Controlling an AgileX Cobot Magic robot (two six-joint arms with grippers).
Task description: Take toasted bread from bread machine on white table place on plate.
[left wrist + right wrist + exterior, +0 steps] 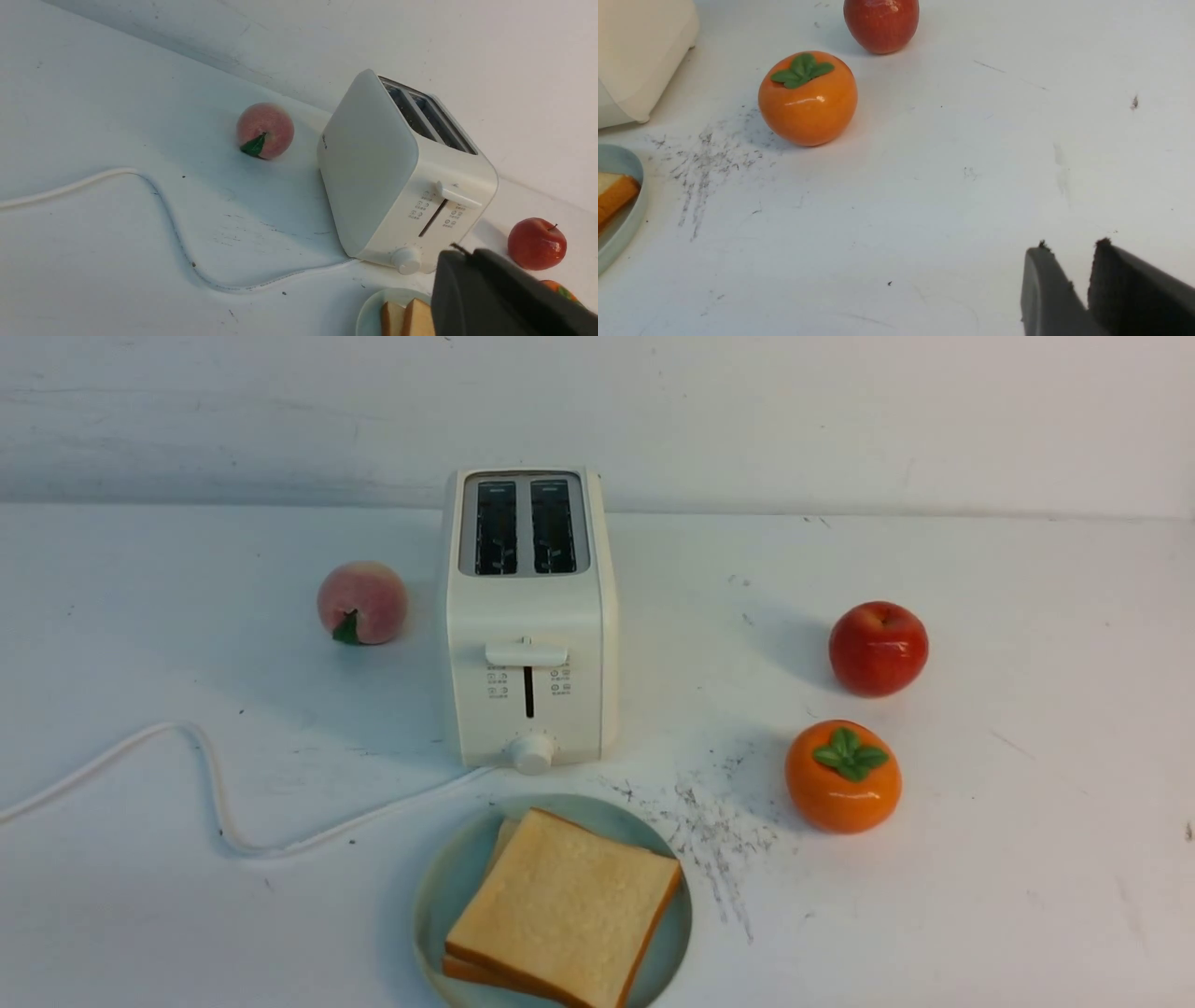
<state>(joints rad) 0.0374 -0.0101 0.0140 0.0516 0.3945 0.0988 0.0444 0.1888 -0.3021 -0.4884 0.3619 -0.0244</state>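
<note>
Currently, item one: toasted bread [565, 907], two square slices, pale golden faces with orange-brown crusts, stacked slightly askew on the plate [439, 887]. The plate is round, pale teal, and sits at the near edge of the white table [1027, 896], just in front of the bread machine [528, 616].

Item two: bread machine, cream-white, both slots dark and empty, lever at the top of its track, round knob low on the front, white cord [187, 756] snaking away to the left.

Item three, surroundings: a peach [362, 603] left of the machine; a red apple [878, 648] to the right, an orange persimmon [843, 776] nearer than it. Dark scuff marks lie between plate and persimmon. Nothing rests against the plate.

Item four, views: the front view shows neither of my arms. My left wrist view shows my left gripper [460, 261] with fingers pressed together, empty, above the plate's edge. My right wrist view shows my right gripper [1069, 261] with a narrow gap between its fingers, holding nothing, over bare table well right of the persimmon.
</note>
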